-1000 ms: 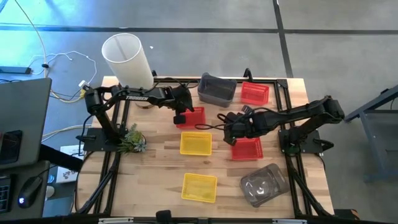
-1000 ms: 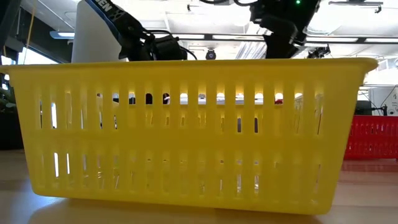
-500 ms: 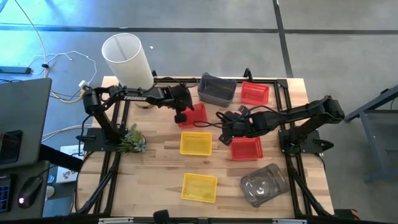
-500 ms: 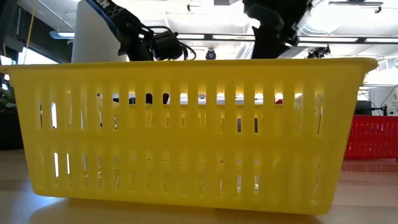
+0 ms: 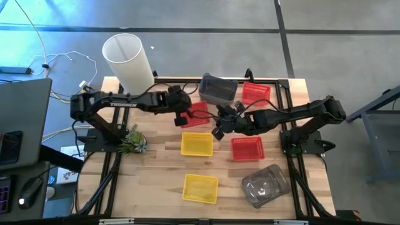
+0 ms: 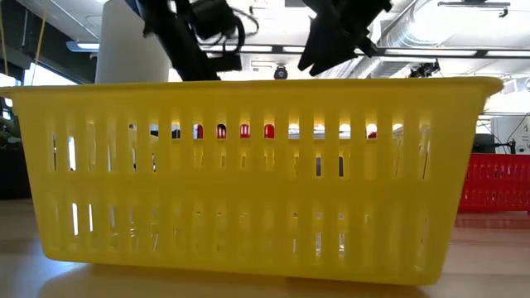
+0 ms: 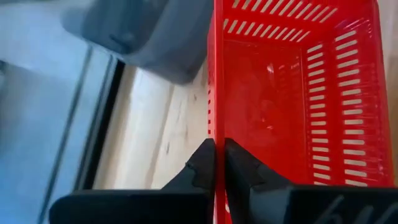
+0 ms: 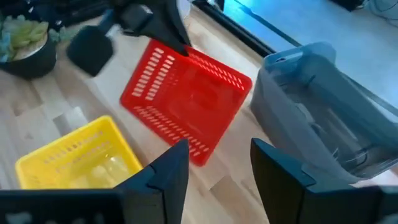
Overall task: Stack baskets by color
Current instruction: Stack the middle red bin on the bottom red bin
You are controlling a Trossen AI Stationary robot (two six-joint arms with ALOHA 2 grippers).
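Above the wooden table [image 5: 162, 169], the left gripper [image 7: 217, 163] is pinching the side wall of a red basket [image 7: 292, 99], fingers closed tight on its rim. The basket is held tilted in the air beside the grey basket [image 5: 218, 90], its long axis running diagonally. The right gripper [image 8: 214, 165] is hovering near it with fingers part open, holding nothing.

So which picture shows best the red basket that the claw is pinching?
The left wrist view: the red mesh plastic basket fills it, the left claw shut on its rim. The high view shows it small, the right wrist view tilted, the low view only red glimpses.

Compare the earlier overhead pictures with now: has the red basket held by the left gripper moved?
Yes. The red basket has been lifted up.
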